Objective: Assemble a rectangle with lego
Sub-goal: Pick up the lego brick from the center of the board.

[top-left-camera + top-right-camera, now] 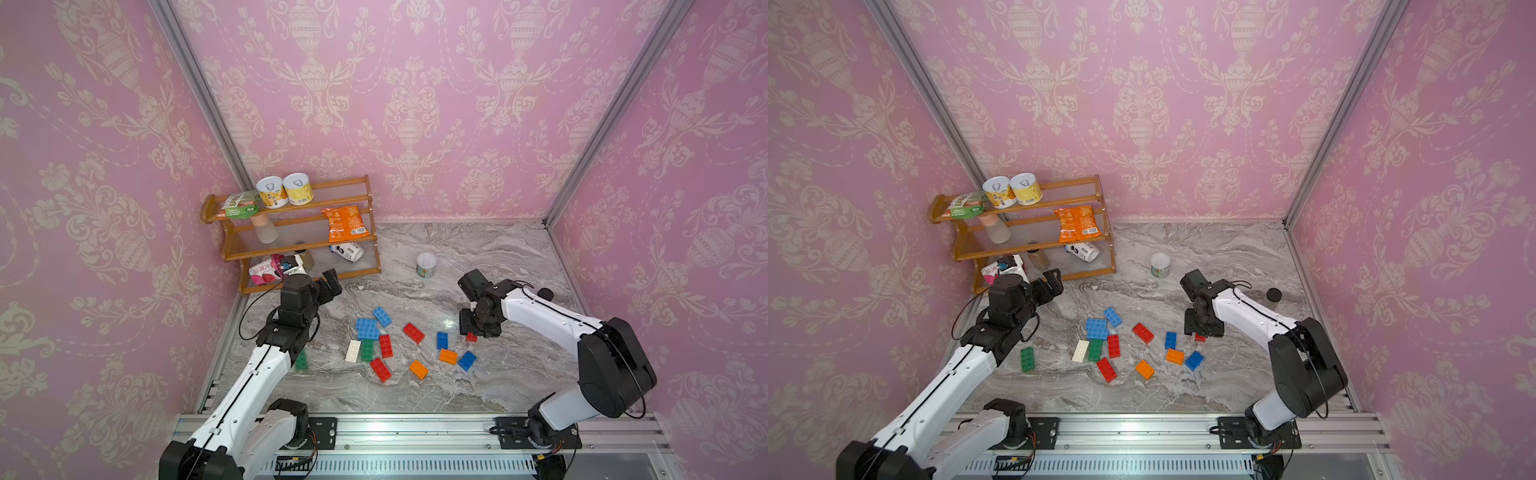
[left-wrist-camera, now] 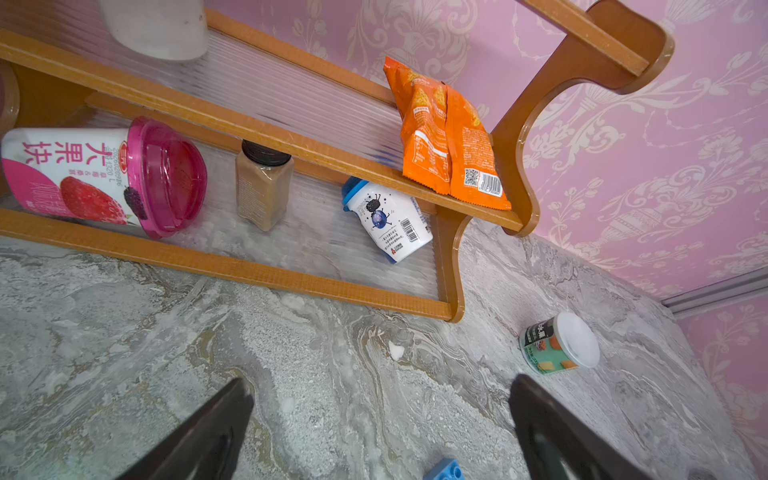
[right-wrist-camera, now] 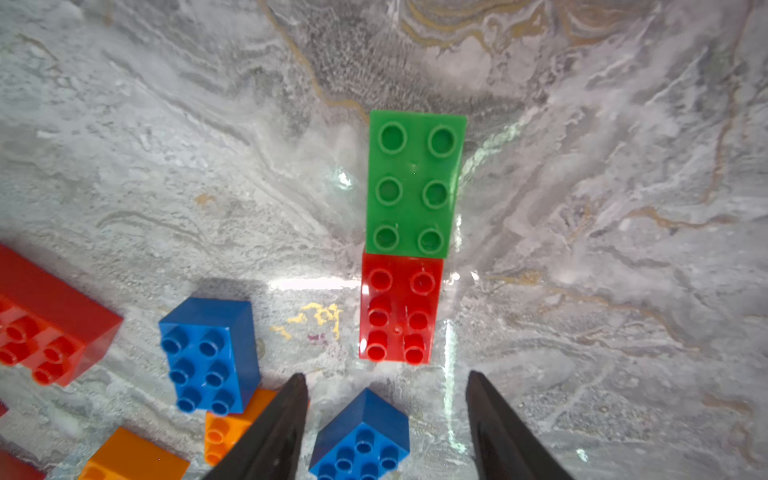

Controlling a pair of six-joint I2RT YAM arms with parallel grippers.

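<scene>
Your left pincer (image 2: 380,386) spread wide by the shelf (image 2: 257,272), your right pincer (image 3: 385,376) parted, gripping nothing, red brick (image 3: 399,307) butted against green brick (image 3: 415,183) just ahead on the desk (image 3: 166,145), other lego (image 3: 210,353) scattered nearby

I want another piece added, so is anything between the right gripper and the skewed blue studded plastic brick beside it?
Nothing visible: the skewed blue studded plastic brick lies untouched between the open right gripper's fingers.

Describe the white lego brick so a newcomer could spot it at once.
On the marble table, find the loose bricks before the wooden shelf. Toward the left arm, the white brick lies alongside a green brick; it is the only white one.
</scene>
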